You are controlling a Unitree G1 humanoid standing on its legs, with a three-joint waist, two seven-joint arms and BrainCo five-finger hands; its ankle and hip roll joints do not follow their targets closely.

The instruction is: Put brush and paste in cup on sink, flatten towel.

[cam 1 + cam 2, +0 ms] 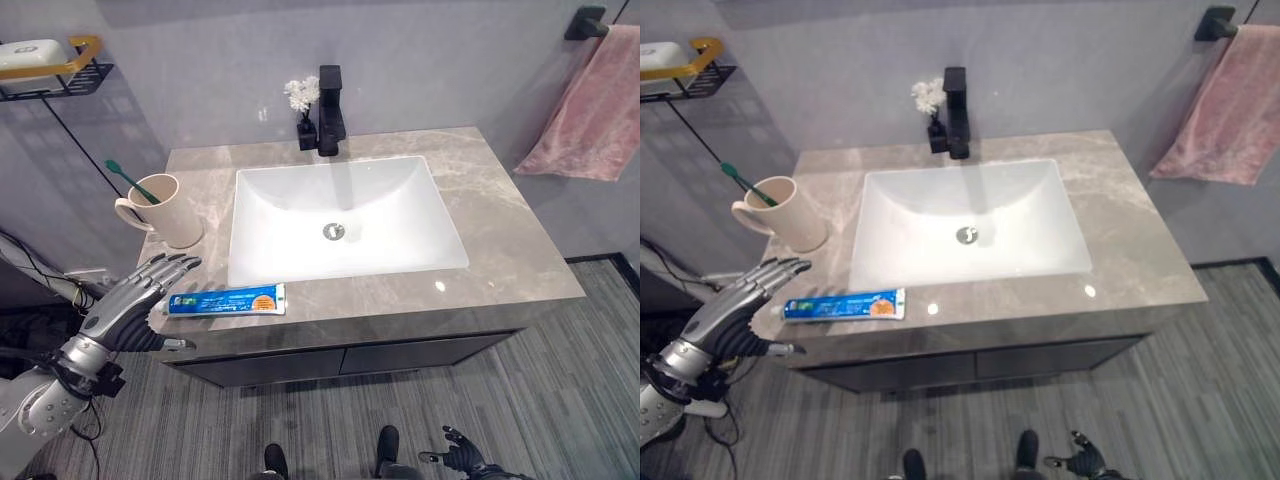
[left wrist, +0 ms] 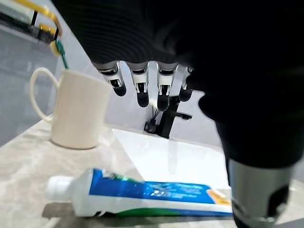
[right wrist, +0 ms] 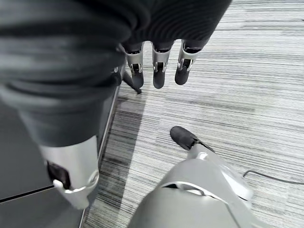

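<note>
Left hand open, empty, just beside toothpaste on counter; toothbrush in cup. Right hand low, fingers relaxed, empty.

A grey marbled stone countertop is seen with a white rectangular basin sunk into its middle and dark cabinet fronts below its near edge. On its far edge, behind the basin, a black square-bodied faucet is mounted, with a small black vase of white flowers set just to its left. On the left part a cream ceramic mug holding a green toothbrush is placed, and a blue and white toothpaste tube is laid flat along the near edge, near the basin's near left corner.
</note>
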